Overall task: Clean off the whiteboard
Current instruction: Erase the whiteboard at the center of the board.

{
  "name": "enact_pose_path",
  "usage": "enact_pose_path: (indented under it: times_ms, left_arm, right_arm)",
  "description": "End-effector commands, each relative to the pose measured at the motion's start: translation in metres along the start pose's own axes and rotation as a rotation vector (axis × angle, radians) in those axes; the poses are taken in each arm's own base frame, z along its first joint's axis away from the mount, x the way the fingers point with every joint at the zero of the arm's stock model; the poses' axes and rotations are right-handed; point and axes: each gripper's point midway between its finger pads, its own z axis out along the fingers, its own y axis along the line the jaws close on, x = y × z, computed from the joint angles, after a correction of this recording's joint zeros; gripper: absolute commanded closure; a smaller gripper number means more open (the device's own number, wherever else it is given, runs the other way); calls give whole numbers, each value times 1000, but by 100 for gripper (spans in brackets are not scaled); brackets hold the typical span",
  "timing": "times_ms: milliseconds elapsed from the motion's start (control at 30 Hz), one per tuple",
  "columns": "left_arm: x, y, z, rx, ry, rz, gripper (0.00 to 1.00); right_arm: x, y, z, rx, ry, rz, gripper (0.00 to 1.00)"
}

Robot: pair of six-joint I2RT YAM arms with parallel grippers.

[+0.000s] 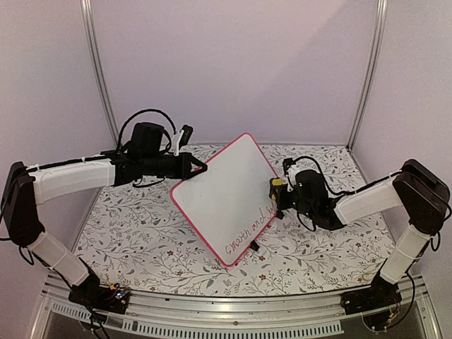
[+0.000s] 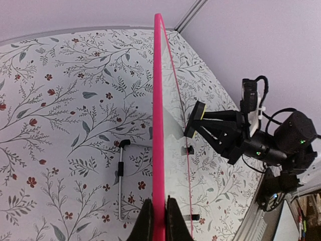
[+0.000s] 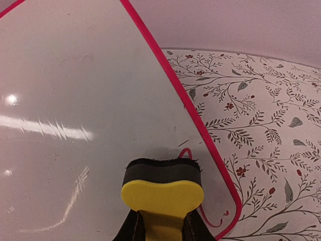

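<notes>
**On the flowery table, two arms and one board**

The table has a white cloth with grey leaves and small red flowers, and the walls behind it are pale purple. The whiteboard stands tipped up over the middle of the table, turned like a diamond. One corner points to the far edge and one points to the near edge. Its frame is bright pink.

The left gripper pinches the frame partway along the board's upper left edge. In the left wrist view its two fingers sit tight on both sides of the pink rim.

The right gripper is clenched on an eraser — yellow, with a black pad. The pad presses flat on the white face, just inside the board's right edge.

Red writing runs along the lower right side of the board. A small black clip foot sticks out below it, near the low corner.
</notes>
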Motion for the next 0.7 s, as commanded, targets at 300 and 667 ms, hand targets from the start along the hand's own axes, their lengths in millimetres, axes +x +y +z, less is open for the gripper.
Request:
enact_pose_path:
  times_ms: [300,667]
  left_arm:
    - [39,13,11,-49,115,69,100]
    - [39,12,11,-47,114,69,100]
  right_arm:
    - [10,-3,-12,-15,18,38,86]
    - [14,-3,-12,-18,24,47,86]
